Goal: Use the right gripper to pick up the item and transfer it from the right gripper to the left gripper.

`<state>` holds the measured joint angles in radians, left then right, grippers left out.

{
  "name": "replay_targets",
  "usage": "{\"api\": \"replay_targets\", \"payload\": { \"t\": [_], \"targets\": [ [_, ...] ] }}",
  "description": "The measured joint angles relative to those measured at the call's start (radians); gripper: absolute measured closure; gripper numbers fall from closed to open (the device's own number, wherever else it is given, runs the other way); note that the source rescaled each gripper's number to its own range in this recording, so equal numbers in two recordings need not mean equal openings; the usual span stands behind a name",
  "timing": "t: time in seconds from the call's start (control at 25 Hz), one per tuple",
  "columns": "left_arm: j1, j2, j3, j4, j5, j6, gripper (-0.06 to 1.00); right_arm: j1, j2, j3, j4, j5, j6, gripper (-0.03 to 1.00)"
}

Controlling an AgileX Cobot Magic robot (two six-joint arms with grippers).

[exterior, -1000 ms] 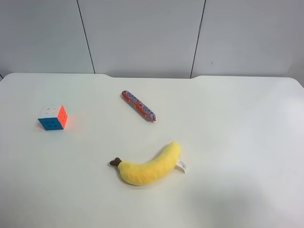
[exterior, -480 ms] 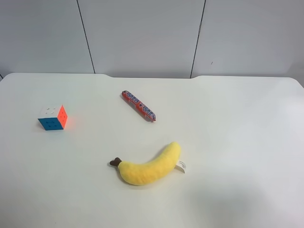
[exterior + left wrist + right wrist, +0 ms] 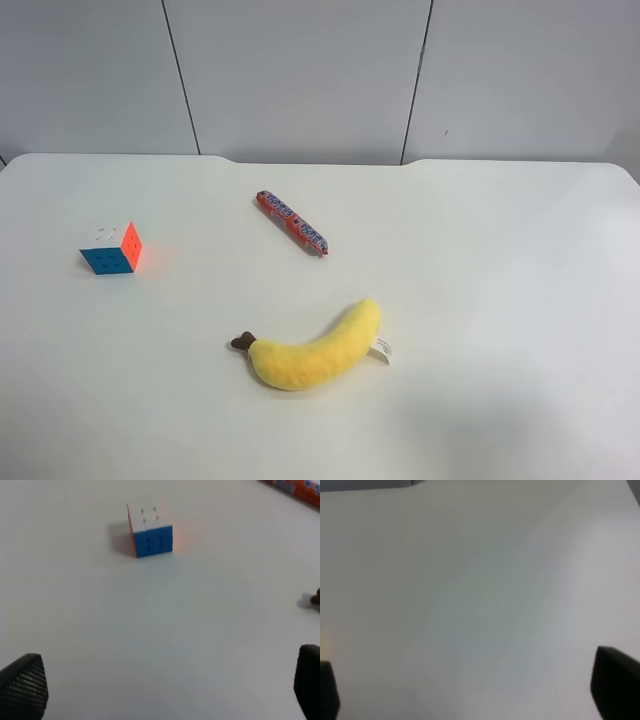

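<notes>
The item, a small puzzle cube [image 3: 111,248] with white, blue and orange faces, rests on the white table [image 3: 500,300] toward the exterior high view's left. Neither arm appears in that view. The cube [image 3: 150,530] also shows in the left wrist view, some way ahead of my left gripper [image 3: 165,692], which is open with its fingertips [image 3: 22,687] wide apart and nothing between them. My right gripper [image 3: 470,692] is open too, its fingertips [image 3: 615,685] at the frame's corners over bare tabletop, with no cube in its view.
A yellow plush banana [image 3: 315,348] lies near the table's middle front. Behind it, toward the grey wall panels, a red candy stick [image 3: 291,222] lies slantwise; its end [image 3: 295,487] shows in the left wrist view.
</notes>
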<state>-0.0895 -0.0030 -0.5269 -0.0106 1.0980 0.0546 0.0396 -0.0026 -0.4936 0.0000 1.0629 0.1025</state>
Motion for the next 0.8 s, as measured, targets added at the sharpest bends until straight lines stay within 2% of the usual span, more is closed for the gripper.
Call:
{"api": "replay_targets", "payload": {
  "t": [0.2,0.8],
  "targets": [
    [0.000,0.000,0.022,0.001,-0.035,0.000,-0.06,0.000,0.000,0.000,0.000,0.000,0.000,-0.03],
    [0.000,0.000,0.022,0.001,-0.036,0.000,-0.06,0.000,0.000,0.000,0.000,0.000,0.000,-0.03]
  ]
}}
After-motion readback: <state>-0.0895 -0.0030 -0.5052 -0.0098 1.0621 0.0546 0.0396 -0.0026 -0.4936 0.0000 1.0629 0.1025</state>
